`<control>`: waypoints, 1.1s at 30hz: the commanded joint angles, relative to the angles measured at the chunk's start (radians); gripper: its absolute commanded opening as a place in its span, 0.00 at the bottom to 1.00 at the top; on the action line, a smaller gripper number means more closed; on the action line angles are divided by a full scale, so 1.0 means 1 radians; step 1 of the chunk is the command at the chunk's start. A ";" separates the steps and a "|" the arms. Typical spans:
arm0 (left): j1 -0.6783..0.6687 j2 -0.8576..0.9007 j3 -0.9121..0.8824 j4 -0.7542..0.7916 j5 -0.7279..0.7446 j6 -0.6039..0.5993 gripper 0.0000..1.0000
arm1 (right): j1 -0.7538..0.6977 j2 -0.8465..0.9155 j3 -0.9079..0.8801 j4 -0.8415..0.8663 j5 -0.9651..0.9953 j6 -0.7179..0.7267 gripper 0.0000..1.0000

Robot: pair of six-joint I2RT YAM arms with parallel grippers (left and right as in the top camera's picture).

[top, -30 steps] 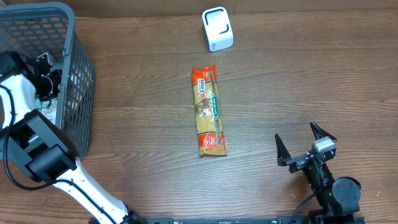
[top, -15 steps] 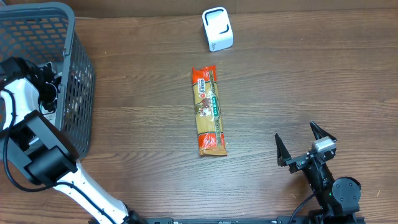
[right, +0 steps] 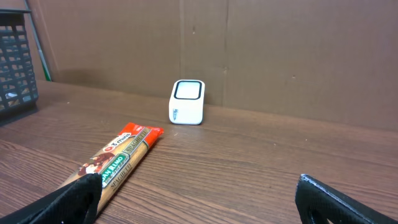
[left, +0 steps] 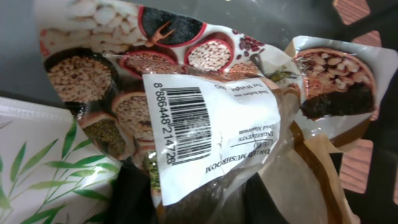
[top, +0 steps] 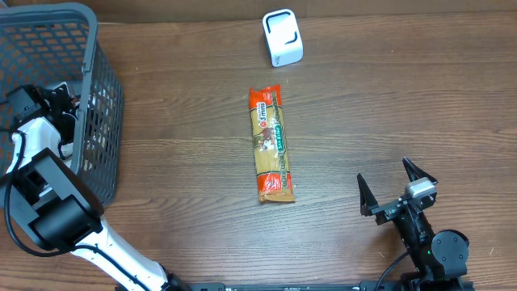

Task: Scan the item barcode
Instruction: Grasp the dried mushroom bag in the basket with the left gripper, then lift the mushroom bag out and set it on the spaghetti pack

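A clear bag of dried mushrooms (left: 205,112) with a white barcode label (left: 183,124) fills the left wrist view; it lies inside the grey basket (top: 101,97). My left gripper (left: 199,208) reaches into the basket (top: 55,99), its black fingers (left: 134,199) pressed against both sides of the bag's lower end. The white scanner (top: 282,37) stands at the back of the table and also shows in the right wrist view (right: 187,102). My right gripper (top: 397,191) rests open at the front right, with nothing between its fingers (right: 199,199).
A long spaghetti pack (top: 271,145) lies lengthwise mid-table, seen also in the right wrist view (right: 118,158). A white package with green leaves (left: 37,162) sits next to the bag in the basket. The table shows through the basket's holes.
The left wrist has shifted slightly inside the basket. The right arm and the spaghetti pack have not moved.
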 commanded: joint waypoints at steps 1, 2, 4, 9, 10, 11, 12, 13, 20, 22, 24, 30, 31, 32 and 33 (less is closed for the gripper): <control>-0.019 0.139 -0.085 -0.054 -0.068 0.003 0.04 | 0.006 -0.007 -0.010 0.005 -0.001 0.003 1.00; -0.018 0.138 -0.073 -0.064 -0.068 0.002 0.04 | 0.006 -0.007 -0.010 0.005 -0.001 0.003 1.00; -0.016 0.136 -0.037 -0.099 -0.068 0.002 0.04 | 0.006 -0.007 -0.010 0.005 -0.001 0.003 1.00; -0.005 0.132 0.153 -0.276 -0.069 -0.017 0.04 | 0.006 -0.007 -0.010 0.005 -0.001 0.003 1.00; -0.003 0.132 0.196 -0.311 -0.068 -0.026 0.04 | 0.006 -0.007 -0.010 0.005 -0.001 0.003 1.00; 0.000 0.132 0.249 -0.356 -0.069 -0.039 0.04 | 0.006 -0.007 -0.010 0.005 -0.001 0.003 1.00; 0.002 0.132 0.307 -0.402 -0.069 -0.056 0.04 | 0.006 -0.007 -0.010 0.005 -0.001 0.003 1.00; 0.004 0.132 0.351 -0.437 -0.069 -0.066 0.04 | 0.006 -0.007 -0.010 0.005 -0.001 0.003 1.00; 0.008 0.132 0.695 -0.697 -0.150 -0.110 0.04 | 0.006 -0.007 -0.010 0.005 -0.001 0.003 1.00; 0.008 0.132 0.770 -0.753 -0.170 -0.113 0.04 | 0.006 -0.007 -0.010 0.005 -0.001 0.003 1.00; 0.009 0.132 0.848 -0.806 -0.177 -0.119 0.04 | 0.006 -0.007 -0.010 0.005 -0.001 0.003 1.00; 0.008 0.129 1.062 -0.934 -0.191 -0.148 0.04 | 0.006 -0.007 -0.010 0.005 -0.001 0.003 1.00; 0.008 0.124 1.116 -0.960 -0.191 -0.156 0.04 | 0.006 -0.007 -0.010 0.005 -0.001 0.003 1.00; 0.008 0.117 1.158 -0.977 -0.188 -0.159 0.04 | 0.006 -0.007 -0.010 0.005 -0.001 0.003 1.00; 0.008 0.111 1.187 -0.987 -0.188 -0.163 0.04 | 0.006 -0.007 -0.010 0.005 -0.001 0.003 1.00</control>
